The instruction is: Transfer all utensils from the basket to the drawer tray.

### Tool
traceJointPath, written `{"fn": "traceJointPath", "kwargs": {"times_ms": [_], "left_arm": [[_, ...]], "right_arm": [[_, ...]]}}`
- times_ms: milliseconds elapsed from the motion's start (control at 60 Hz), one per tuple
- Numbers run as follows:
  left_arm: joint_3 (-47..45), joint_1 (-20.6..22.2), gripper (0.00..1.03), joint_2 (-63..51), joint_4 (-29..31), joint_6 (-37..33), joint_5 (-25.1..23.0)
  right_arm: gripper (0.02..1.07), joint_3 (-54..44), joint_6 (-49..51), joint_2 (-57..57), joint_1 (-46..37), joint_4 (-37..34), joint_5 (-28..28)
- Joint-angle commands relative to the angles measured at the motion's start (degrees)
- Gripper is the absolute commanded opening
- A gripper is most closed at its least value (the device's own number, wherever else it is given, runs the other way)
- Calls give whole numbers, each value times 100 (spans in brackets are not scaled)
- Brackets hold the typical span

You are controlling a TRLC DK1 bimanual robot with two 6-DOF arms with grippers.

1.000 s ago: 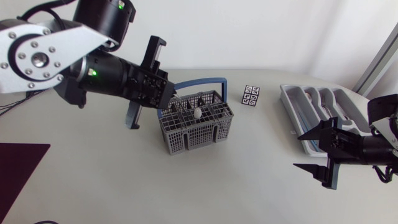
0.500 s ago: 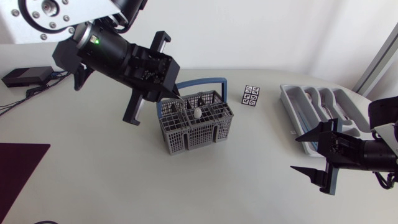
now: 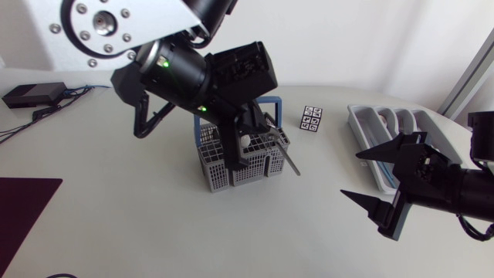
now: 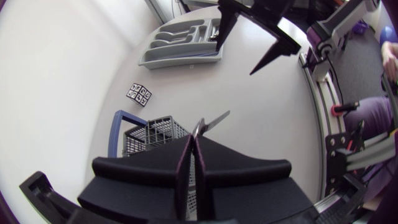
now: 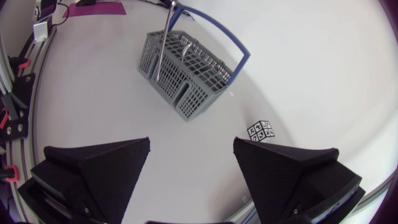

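Swung in from the left since a second ago, the left pincer is now over the basket, pinching a slim silver utensil, perhaps a knife, that slants out past the basket's rim. The right pincer has edged inward, fingers spread wide above the worktop, just beside the tray.

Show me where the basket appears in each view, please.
Head view: basket mid-table, partly under the left arm.
Left wrist view: basket just ahead of the jaws shut on a utensil.
Right wrist view: basket far ahead of the open jaws.
Shared landmark: the cube beside it.
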State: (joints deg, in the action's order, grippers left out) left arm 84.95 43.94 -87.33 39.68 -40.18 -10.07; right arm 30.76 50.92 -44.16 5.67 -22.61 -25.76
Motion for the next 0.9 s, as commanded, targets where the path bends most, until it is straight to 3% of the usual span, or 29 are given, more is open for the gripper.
{"fn": "traceJointPath", "kwargs": {"times_ms": [0, 100, 350, 383, 617, 883], "left_arm": [[303, 114, 3, -223, -101, 1013, -22], [400, 150, 3, -478, -250, 1865, -22], [593, 114, 3, -759, -259, 2999, -242], [699, 79, 3, -830, -145, 3166, -461], [839, 9, 3, -970, 5, 3368, -725], [822, -123, 3, -997, 40, 3465, -962]], "right_arm": [[99, -79, -846, 171, 531, 143, 308], [96, -71, -1462, 233, 1349, 521, 1003], [90, -97, -1954, -224, 2729, 1496, 2523], [85, -97, -1971, -418, 2834, 1716, 2637], [60, -27, -1989, -1033, 3028, 2621, 3156], [22, 105, -1936, -1437, 3089, 2947, 3420]]}}
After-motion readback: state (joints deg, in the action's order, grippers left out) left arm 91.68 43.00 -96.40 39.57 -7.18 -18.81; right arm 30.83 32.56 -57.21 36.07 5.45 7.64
